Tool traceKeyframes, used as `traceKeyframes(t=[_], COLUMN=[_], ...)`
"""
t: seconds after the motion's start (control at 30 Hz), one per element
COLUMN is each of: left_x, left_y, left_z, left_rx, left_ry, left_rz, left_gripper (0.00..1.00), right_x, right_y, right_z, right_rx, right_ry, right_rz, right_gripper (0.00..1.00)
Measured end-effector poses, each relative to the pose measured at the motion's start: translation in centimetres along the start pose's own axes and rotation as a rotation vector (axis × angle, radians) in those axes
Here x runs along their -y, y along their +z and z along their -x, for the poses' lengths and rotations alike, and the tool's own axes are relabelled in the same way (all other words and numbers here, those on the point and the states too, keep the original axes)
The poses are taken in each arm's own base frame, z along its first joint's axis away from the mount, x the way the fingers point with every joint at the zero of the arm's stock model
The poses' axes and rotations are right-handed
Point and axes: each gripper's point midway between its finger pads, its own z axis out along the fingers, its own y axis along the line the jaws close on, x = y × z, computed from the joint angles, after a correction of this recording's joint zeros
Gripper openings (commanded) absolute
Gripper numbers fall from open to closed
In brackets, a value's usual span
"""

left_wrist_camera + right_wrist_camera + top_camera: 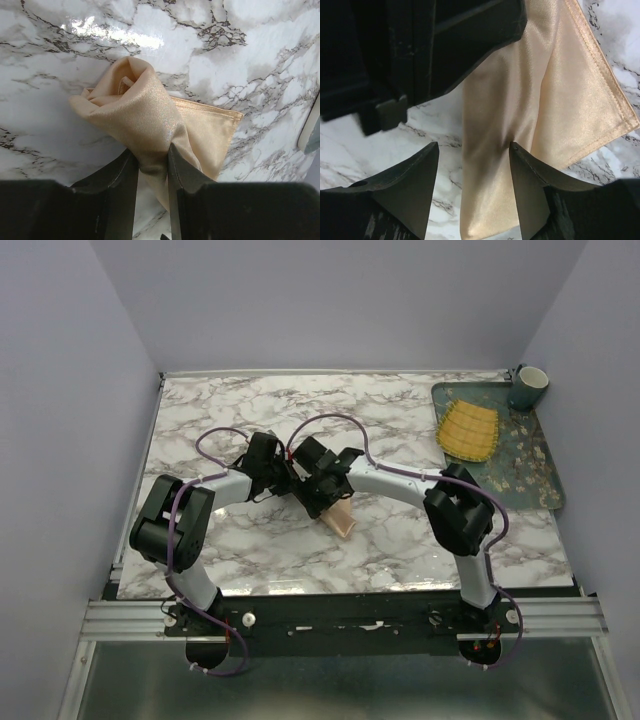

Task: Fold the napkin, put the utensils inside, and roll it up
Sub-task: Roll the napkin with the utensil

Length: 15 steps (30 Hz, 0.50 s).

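Peach satin sits pinched in the left jaws — the napkin bunches into a loose roll just beyond their tips, one flat corner on the worktop. The right jaws stand wide astride its tail, gripping nothing. On such slick cloth one narrow pinch may slip under a pull — the roll would then fall slack.

**Left arm**: the elbow is held raised at the near left, and the forearm is extended inward toward the centre.

**Left fingers**: these are drawn nearly together and clamped on a bunched fold of the napkin.

**Right arm**: the elbow is held raised at the near right. The forearm is angled inward, and its wrist is set close against the left wrist.

**Right fingers**: these are spread apart and set astride the cloth, with nothing gripped.
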Motion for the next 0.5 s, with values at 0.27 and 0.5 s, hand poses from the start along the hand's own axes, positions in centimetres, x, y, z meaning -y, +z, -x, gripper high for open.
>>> traceKeyframes(t=[0.27, 0.5], left_x=[0.0, 0.0], left_y=[0.0, 0.0], left_z=[0.0, 0.0], left_rx=[0.0, 0.0], left_ry=[-0.003, -0.006], left_rz=[-0.002, -0.002], left_gripper=[0.34, 0.4], right_x=[0.8, 1.7], right_y=[1.7, 2.1], right_z=[-0.5, -0.6], right_rx=[-0.012, 0.001], right_ry=[-0.016, -0.019], right_rz=[-0.079, -0.147], right_gripper=[0.56, 0.26])
